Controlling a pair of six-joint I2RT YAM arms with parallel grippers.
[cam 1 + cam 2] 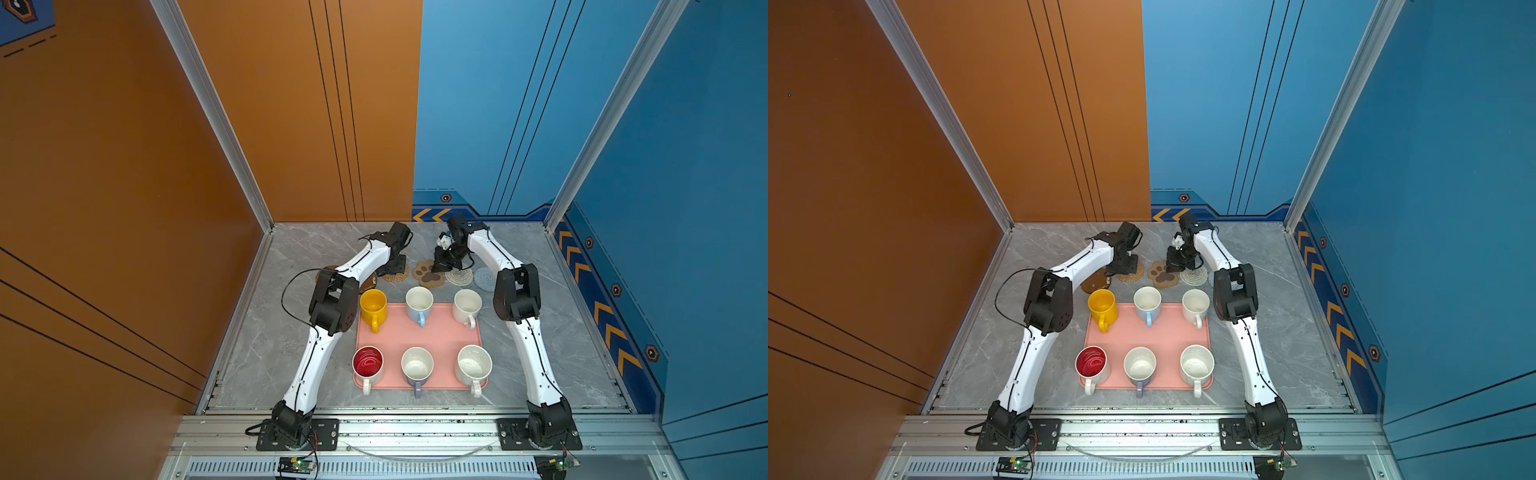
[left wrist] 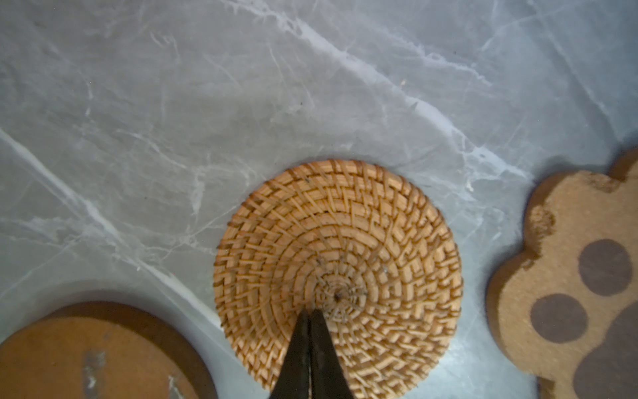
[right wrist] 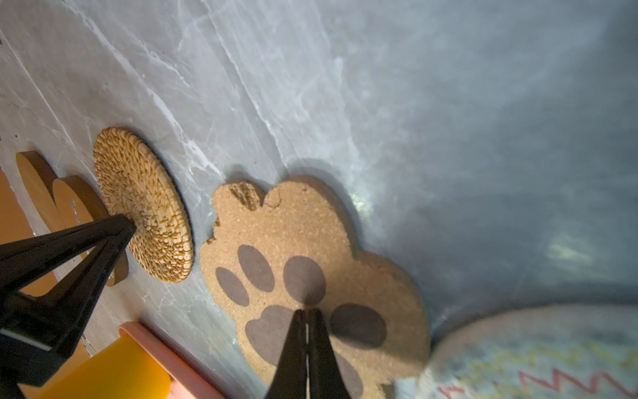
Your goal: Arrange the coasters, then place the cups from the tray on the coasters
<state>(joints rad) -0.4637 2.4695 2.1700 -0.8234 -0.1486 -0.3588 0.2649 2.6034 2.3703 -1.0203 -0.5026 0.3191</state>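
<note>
Both top views: the coasters sit in a row on the worktop [image 1: 291,365] just behind the tray [image 1: 440,332], and none carries a mug yet. We count two brown coasters, the tan coaster [image 1: 397,275], paw coaster [image 1: 428,272], cream coaster [image 1: 459,277] and blue coaster [image 1: 485,278]. Our worries are these. The row is tight, with paw and cream just beside each other and maybe touching, so mugs set there could clash at rims or handles. Both wrists also crowd the same stretch, and the left elbow hangs near the yellow mug [image 1: 373,305]. The tray holds six upright mugs, all apparently empty. Yellow, light blue mug [image 1: 419,301] and white mug [image 1: 467,305] are at the back. The red-lined mug [image 1: 368,362], lavender mug [image 1: 417,365] and speckled mug [image 1: 473,365] are in front. Left wrist view: the left jaws are clenched on nothing, with their tips at the tan coaster's middle. It looks like contact, but we can't confirm it. A push there could skid off the weave or shove the coaster into the paw one. A brown disc [image 2: 96,352] lies just beside it. Right wrist view: the right jaws are clenched and empty, with their tips at the edge of one of the paw coaster's toe pads. A second brown disc [image 3: 34,179] overlaps the first from this angle. We can't tell whether the two are stacked.
</note>
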